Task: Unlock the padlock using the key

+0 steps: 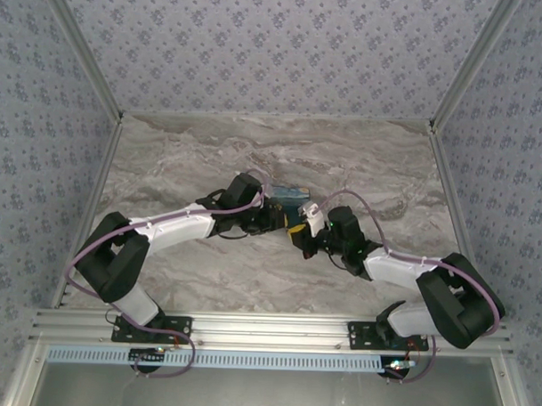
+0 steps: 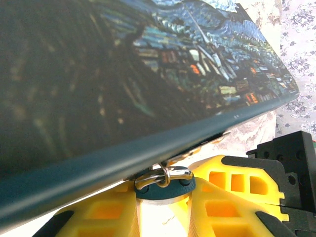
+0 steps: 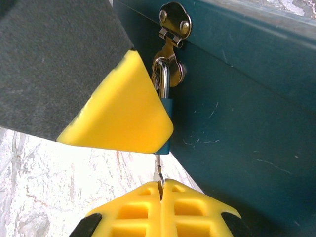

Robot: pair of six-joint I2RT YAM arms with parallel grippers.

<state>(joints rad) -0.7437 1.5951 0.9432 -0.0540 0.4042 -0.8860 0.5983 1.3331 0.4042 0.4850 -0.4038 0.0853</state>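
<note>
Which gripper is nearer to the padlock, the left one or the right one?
Left. The left gripper clamps the padlock by its body. The right gripper is just off its bottom end, shut on the key, whose tip meets the padlock.

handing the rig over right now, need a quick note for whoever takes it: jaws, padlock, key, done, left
Left gripper: jaws shut on the small blue padlock, hanging by its shackle from the metal hasp of the dark teal box.
Right gripper: jaws shut on the thin shiny metal key, tip at the padlock's underside; depth unclear.
Done: both gripped, key lined up. Left: seat key, turn, open shackle.
</note>
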